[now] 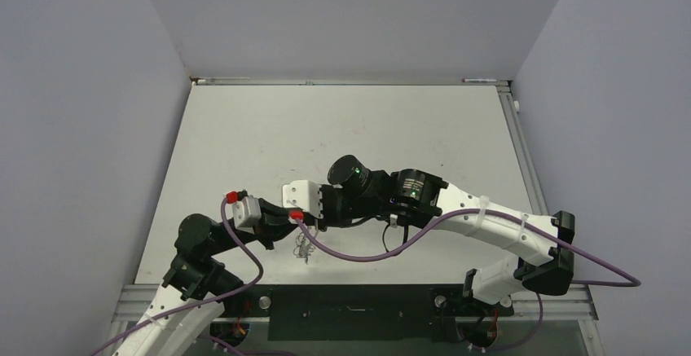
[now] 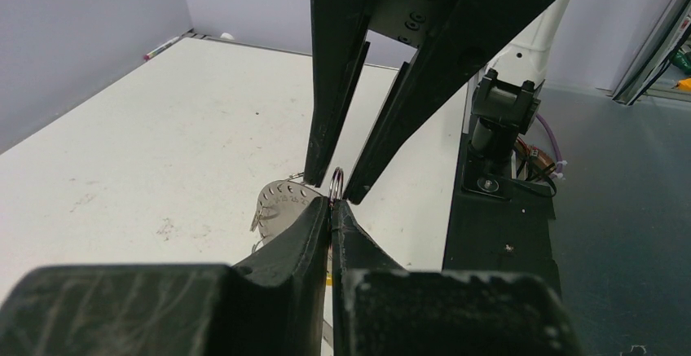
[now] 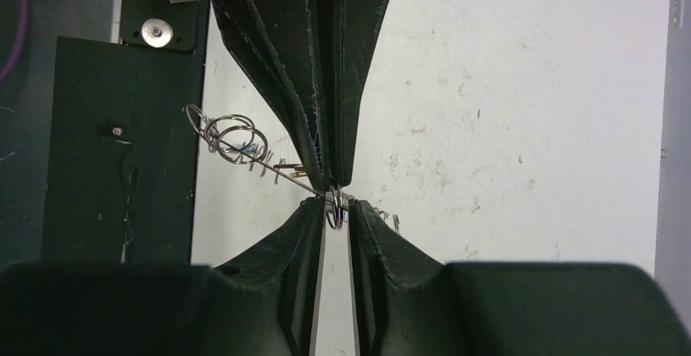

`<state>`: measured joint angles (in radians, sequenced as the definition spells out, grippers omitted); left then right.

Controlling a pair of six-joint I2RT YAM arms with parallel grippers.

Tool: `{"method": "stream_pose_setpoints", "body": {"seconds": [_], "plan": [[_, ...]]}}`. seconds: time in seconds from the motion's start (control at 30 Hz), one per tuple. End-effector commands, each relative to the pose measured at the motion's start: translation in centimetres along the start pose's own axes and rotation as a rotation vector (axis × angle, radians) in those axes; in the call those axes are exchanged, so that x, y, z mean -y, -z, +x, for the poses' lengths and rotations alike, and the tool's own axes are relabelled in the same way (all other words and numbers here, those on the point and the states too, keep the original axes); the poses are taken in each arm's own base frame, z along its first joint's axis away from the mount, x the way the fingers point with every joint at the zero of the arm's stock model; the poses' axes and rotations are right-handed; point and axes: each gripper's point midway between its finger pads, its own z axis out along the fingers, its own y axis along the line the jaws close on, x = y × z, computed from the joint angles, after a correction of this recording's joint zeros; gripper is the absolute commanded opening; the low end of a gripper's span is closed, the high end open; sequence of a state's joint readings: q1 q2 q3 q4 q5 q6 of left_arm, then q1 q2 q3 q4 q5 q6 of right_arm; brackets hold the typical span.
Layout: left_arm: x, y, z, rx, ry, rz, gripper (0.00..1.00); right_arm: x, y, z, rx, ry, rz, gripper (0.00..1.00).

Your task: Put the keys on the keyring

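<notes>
Clamping one ring (image 2: 337,178), left end effector (image 2: 332,206) meets right end effector (image 3: 336,211).

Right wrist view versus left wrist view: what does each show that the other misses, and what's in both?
Right wrist only: a cluster of thin silvery wire loops with a blue fleck, left of the grip. Left wrist only: a round silvery metal disc with a dotted rim, beside the left fingers. Both: a small silvery metal ring pinched in the shut left fingers' tips, the right fingers apart on either side.
</notes>
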<state>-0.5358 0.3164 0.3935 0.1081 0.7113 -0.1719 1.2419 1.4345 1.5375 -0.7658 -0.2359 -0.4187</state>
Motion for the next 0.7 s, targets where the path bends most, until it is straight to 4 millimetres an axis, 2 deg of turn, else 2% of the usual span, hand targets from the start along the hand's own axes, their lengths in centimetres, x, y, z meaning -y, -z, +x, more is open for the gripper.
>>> {"method": "stream_pose_setpoints", "body": {"seconds": [0.0,0.2,0.33,0.4,0.53,0.67], "plan": [[0.37,-0.16,-3.07,0.071,-0.054,0.009,0.00,0.88,0.46,-1.17,0.027,0.020,0.044,0.17],[0.38,-0.21,-2.91,0.066,-0.047,0.013,0.00,1.01,0.35,-1.25,0.032,0.017,0.052,0.14],[0.36,-0.22,-2.90,0.066,-0.046,0.012,0.00,1.14,0.43,-1.32,0.035,0.019,0.060,0.27],[0.35,-0.21,-2.88,0.065,-0.044,0.011,0.00,1.06,0.37,-1.27,0.032,0.019,0.057,0.28],[0.35,-0.23,-2.85,0.064,-0.043,0.012,0.00,0.91,0.29,-1.26,0.033,0.021,0.051,0.18],[0.35,-0.24,-2.85,0.064,-0.043,0.012,0.00,0.83,0.22,-1.33,0.042,0.023,0.048,0.12]]}}
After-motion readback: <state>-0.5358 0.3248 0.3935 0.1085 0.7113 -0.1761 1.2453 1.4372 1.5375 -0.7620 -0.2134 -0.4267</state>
